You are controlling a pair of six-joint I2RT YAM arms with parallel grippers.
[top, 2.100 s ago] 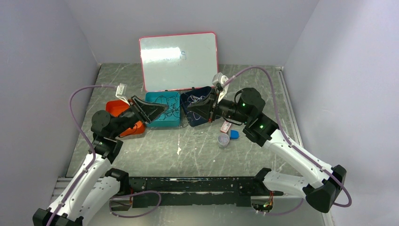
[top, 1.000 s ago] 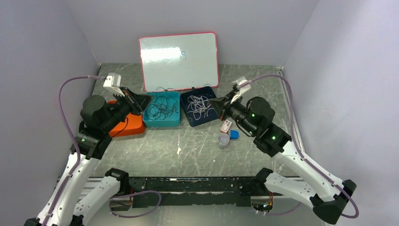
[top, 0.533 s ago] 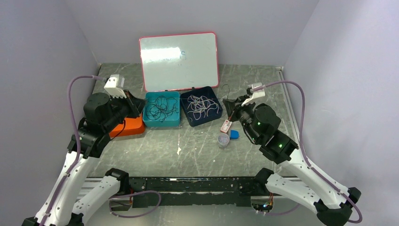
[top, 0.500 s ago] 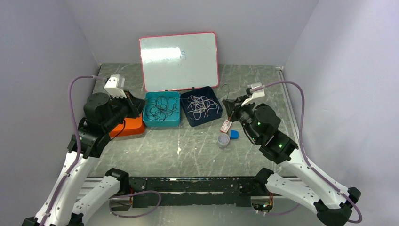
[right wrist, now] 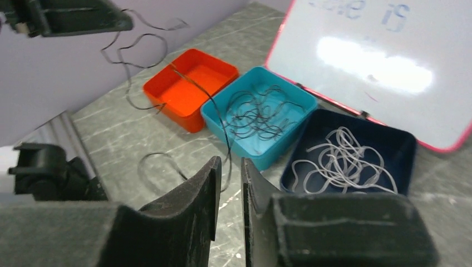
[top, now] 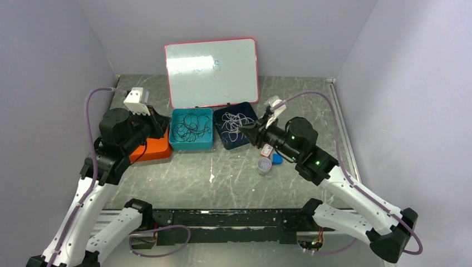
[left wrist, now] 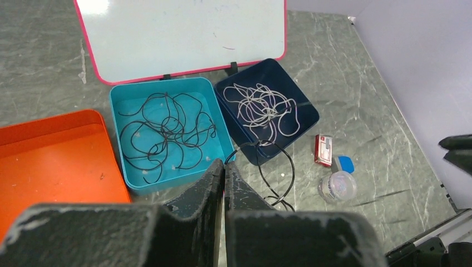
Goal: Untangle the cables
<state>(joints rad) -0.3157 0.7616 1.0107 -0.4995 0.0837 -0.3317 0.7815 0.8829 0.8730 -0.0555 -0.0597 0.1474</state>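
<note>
Seemingly limp and featherlight, the thin black cable (left wrist: pixel 291 167) hangs pinched in the left end effector (left wrist: pixel 224 164); right end effector (right wrist: pixel 231 161) slightly parted; regrip mid-strand.

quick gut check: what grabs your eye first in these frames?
A row of colored trays sits in front of the whiteboard: the orange tray on the left, the teal tray holding tangled black cables, and the navy tray holding white cables. Next is a single black cable strung through the air, pinched in the shut left gripper and trailing toward the right gripper.
</note>
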